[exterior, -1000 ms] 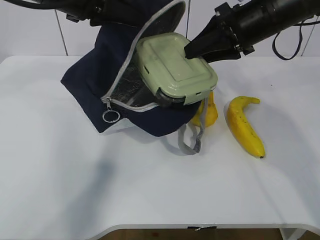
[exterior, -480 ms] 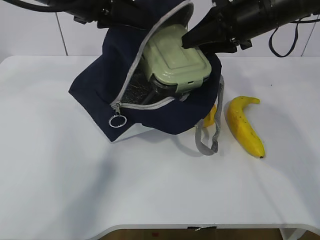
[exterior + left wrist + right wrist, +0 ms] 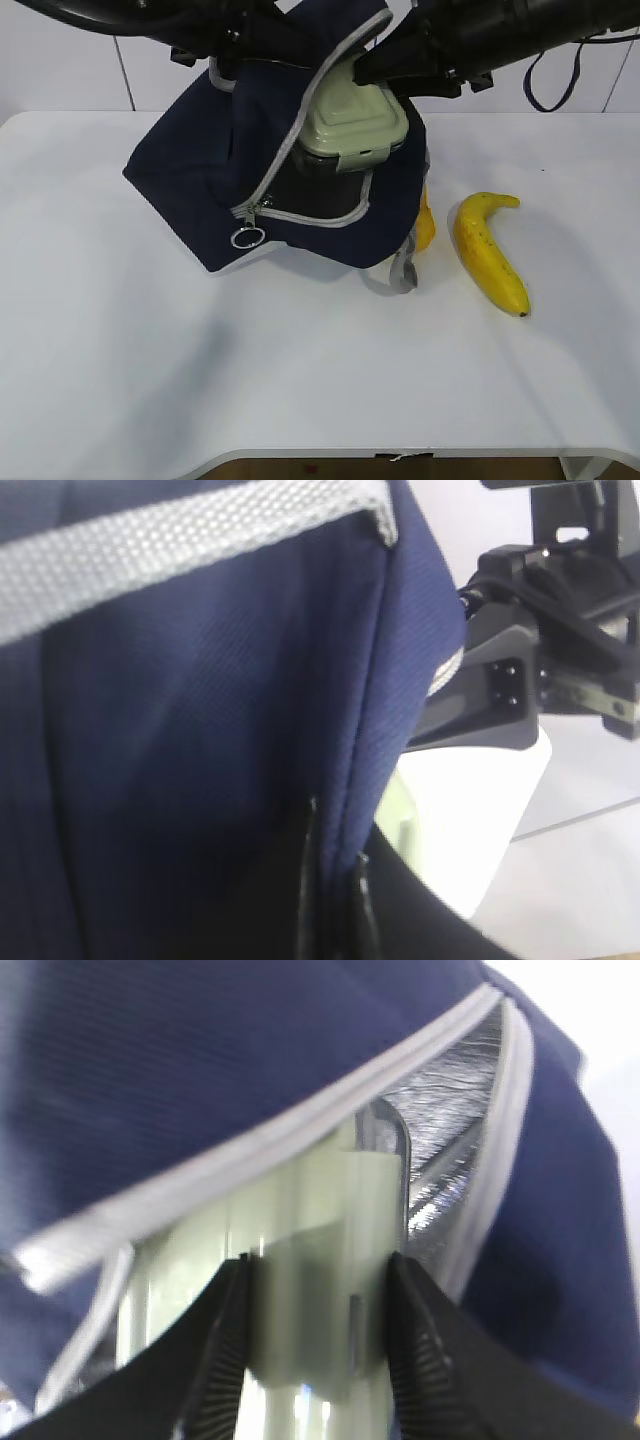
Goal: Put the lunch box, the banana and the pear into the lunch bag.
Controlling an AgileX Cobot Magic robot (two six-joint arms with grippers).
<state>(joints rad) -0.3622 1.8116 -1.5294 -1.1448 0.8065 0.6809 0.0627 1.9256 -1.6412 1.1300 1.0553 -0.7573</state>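
— Two hands, and both are busy up top. The right hand (image 3: 318, 1290) grips the lunch box (image 3: 352, 120) by the end of its pale green lid, one finger on either side.
— And the left hand (image 3: 225, 55)?
— Clenched on the top edge of the lunch bag (image 3: 200, 190), pinching the navy fabric near a grey strap (image 3: 190, 540) and holding that side up.
— Where does the box sit?
— Tilted, partly inside the bag's open mouth, lid end poking out past the grey zipper (image 3: 300, 215). Silver lining (image 3: 450, 1150) shows just beside it.
— The fruit?
— The pear (image 3: 425, 225) lies on the white bench (image 3: 300, 370), mostly hidden behind the bag's right side. The banana (image 3: 487, 252) lies near it, further right, apart from the bag.
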